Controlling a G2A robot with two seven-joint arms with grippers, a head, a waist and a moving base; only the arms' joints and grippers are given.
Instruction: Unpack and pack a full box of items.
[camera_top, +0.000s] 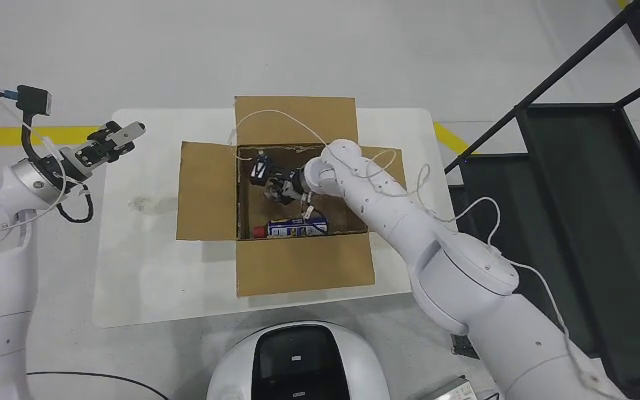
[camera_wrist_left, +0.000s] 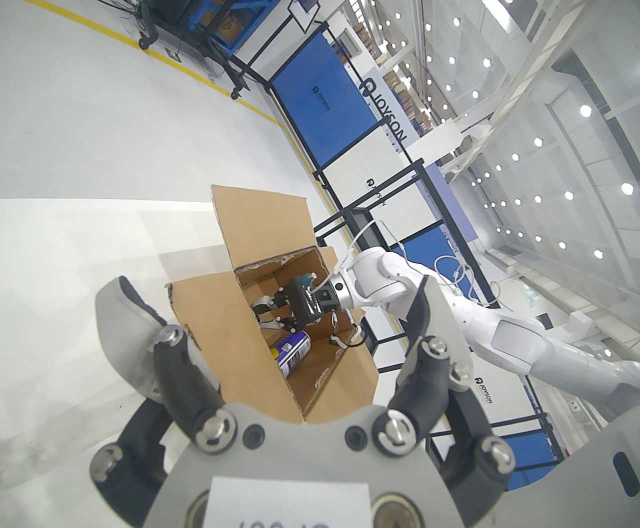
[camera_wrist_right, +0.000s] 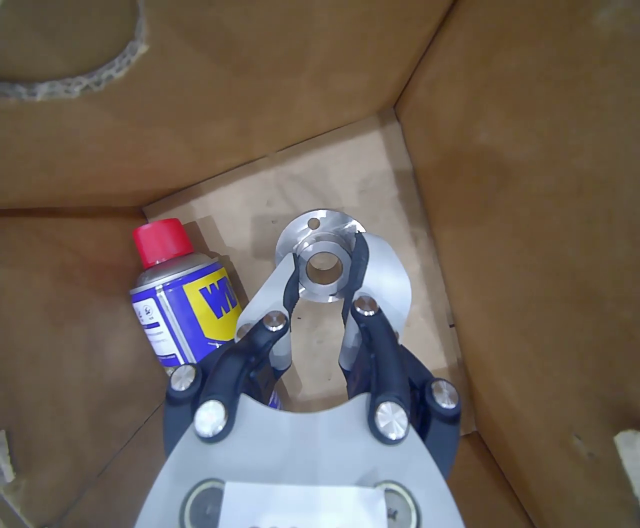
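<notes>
**Left gripper** (camera_top: 127, 136): held above the table's far left corner, well apart from the box. Its fingers (camera_wrist_left: 131, 320) are spread wide, and nothing is held between them.

**Table** (camera_top: 150, 270): white top. Bare surface is seen left of the box and along the near edge. A narrower strip is left on the right.

**Box** (camera_top: 208, 190): brown cardboard, set at the middle of the table, with all four flaps folded outward. The far flap reaches to about the table's far edge. The right flap is largely covered by the right arm.

**Contents:**
- **Spray can** (camera_top: 297, 228): blue and yellow, with a red cap. It is laid on its side along the near wall, cap to the left.
- **Metal flange** (camera_wrist_right: 327, 231): a round disc with a raised hub and a centre bore. It is placed just beyond the can, toward the middle of the floor. Whether it rests on the floor or is lifted cannot be told.

**Right gripper** (camera_wrist_right: 325, 265): lowered inside the box and closed on the flange's hub, one finger on each side.

**Black metal frame** (camera_top: 560, 110): stands right of the table, close to its right edge.
</notes>
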